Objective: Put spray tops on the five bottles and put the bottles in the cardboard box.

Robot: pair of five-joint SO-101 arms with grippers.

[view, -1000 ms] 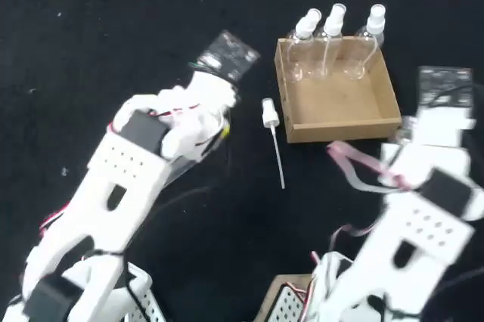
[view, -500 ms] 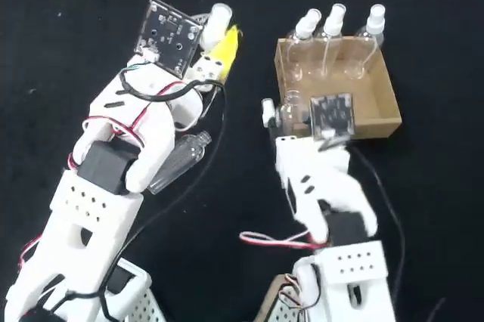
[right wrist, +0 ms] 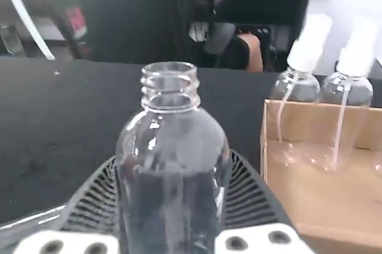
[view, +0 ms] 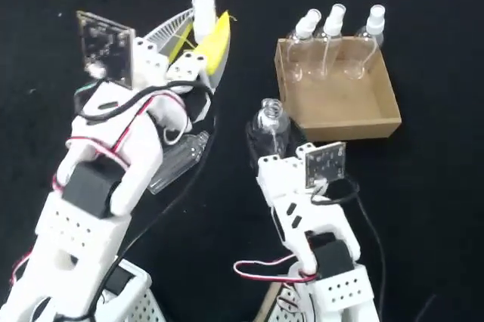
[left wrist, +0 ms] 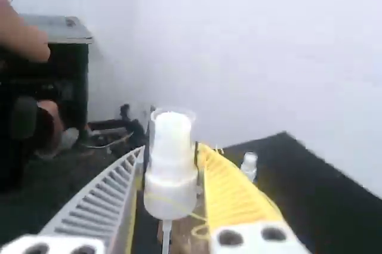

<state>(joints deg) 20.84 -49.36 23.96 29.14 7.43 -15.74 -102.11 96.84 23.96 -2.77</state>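
Looking down from above, I saw my left end effector (view: 200,21) clenched on a spray top (view: 203,4), my right end effector (view: 269,140) gripping an open bottle (view: 270,119) upright beside the cardboard box (view: 344,127). Left wrist: the top seemed light, its tube (left wrist: 165,239) bendy. Right wrist: the bottle looked slick, best held mid-body.
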